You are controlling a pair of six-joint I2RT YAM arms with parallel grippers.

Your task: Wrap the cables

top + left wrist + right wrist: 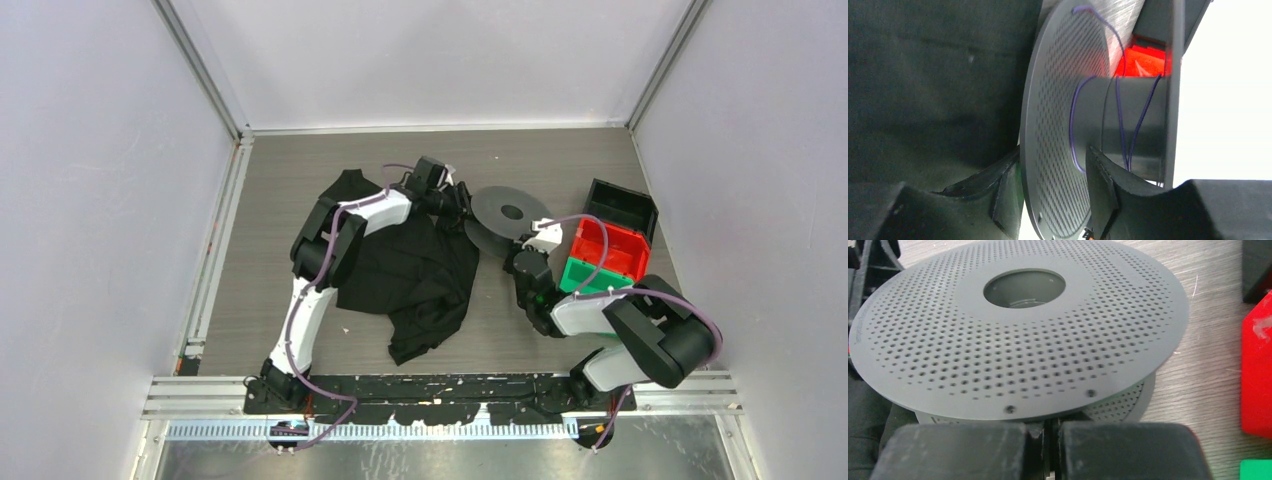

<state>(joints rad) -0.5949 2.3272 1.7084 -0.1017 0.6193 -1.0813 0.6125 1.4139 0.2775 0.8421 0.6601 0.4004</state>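
cable point(1071, 125): one thin purple-dark wire, wound on the hub point(1135, 120) of the grey spool point(505, 215), between its flanges. you see it only from the left wrist. one strand climbs the inner face of the perforated flange point(1058, 100) toward the rim. the free end cannot be traced.

spool: hole upward on the table point(560, 160), between the two arms. judged reason: either arm can reach its rim.

left gripper point(1053, 160): jaws apart, astride the edge of one flange. one finger point(1008, 195) is outside the flange, the other on the hub side. the gap looks wider than the flange is thick, so i judge no firm pinch. likely set there to steady or turn the spool.

right gripper point(1043, 435): fingers closed together, low at the spool's near rim, facing the slot between the flanges. nothing shows between the pads, so you cannot tell whether the wire is nipped there. judged purpose: guiding wire into the slot.

counts:
- cable 1, about four turns on the hub, loose and crossing, much bare hub showing
- spool 1, flanges 2
- arms 2
- black cloth garment point(420, 270) 1, beside the spool, partly under the left arm
- bins 3: black point(620, 205), red point(610, 245), green point(590, 275), close together just right of the spool

judgement: wrapping is at an early stage.
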